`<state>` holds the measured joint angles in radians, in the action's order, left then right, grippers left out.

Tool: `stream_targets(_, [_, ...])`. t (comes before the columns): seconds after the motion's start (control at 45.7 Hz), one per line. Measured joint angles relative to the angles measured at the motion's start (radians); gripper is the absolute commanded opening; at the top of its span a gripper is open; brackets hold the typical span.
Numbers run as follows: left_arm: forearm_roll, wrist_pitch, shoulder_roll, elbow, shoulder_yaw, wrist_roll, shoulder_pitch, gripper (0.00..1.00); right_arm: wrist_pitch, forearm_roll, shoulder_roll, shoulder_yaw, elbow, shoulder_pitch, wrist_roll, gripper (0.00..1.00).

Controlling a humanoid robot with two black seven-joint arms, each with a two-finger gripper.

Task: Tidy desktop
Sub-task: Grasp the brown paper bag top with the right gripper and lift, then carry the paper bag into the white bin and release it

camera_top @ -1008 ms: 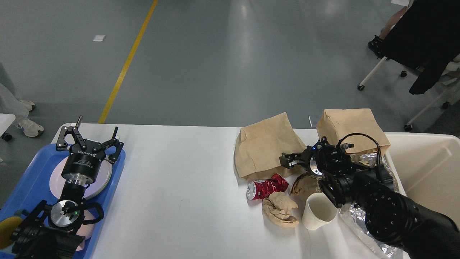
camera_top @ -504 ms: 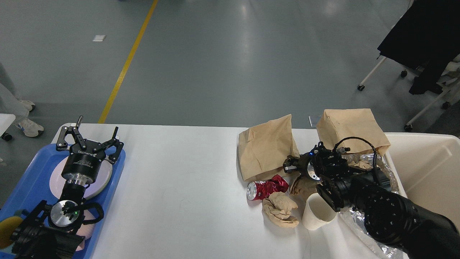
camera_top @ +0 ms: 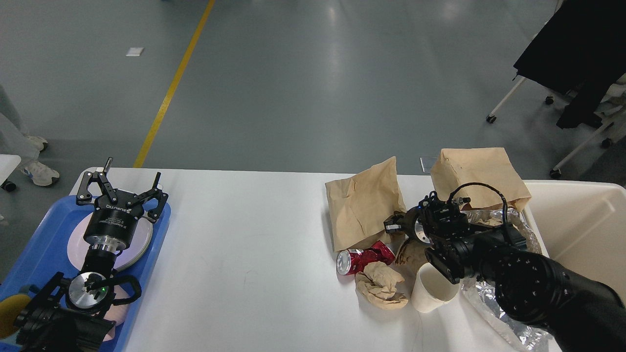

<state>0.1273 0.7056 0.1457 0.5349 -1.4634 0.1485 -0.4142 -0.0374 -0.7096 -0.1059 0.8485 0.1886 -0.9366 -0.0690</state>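
Desktop (camera_top: 254, 274): white, glossy, long axis left-right. Left gripper (camera_top: 123, 187) spread, empty. Right gripper (camera_top: 391, 224) pinching brown paper bag (camera_top: 364, 205).

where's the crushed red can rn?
Head view, right half of the desktop: the crushed red can lies below the nearer brown paper bag, just above a crumpled paper wad.

Glossy white desktop (camera_top: 254, 254), creased matt paper bag (camera_top: 364, 205), crinkled shiny foil (camera_top: 508, 313).

Tray (camera_top: 34, 254) at desktop's (camera_top: 254, 254) left end, bin (camera_top: 582, 220) at right.
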Motion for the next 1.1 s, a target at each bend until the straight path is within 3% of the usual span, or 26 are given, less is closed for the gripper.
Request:
stream_targets(0.219, [0.000, 0.000, 0.000, 0.000, 0.000, -0.001, 0.000, 0.97, -0.109, 0.130, 0.033, -0.042, 0.109, -0.143, 0.012, 0.00])
stream_targets(0.438, [0.000, 0.000, 0.000, 0.000, 0.000, -0.001, 0.000, 0.97, -0.356, 0.252, 0.111, -0.044, 0.286, -0.379, 0.107, 0.00])
stream_targets(0.657, [0.000, 0.000, 0.000, 0.000, 0.000, -0.001, 0.000, 0.97, -0.530, 0.333, 0.234, -0.004, 0.563, -0.652, 0.153, 0.00])
stream_targets(0.832, [0.000, 0.000, 0.000, 0.000, 0.000, -0.001, 0.000, 0.97, -0.570, 0.376, 0.298, 0.132, 0.824, -0.895, 0.180, 0.00])
stream_targets(1.095, [0.000, 0.000, 0.000, 0.000, 0.000, -0.001, 0.000, 0.97, -0.561, 0.412, 0.437, 0.334, 1.222, -1.237, 0.180, 0.00])
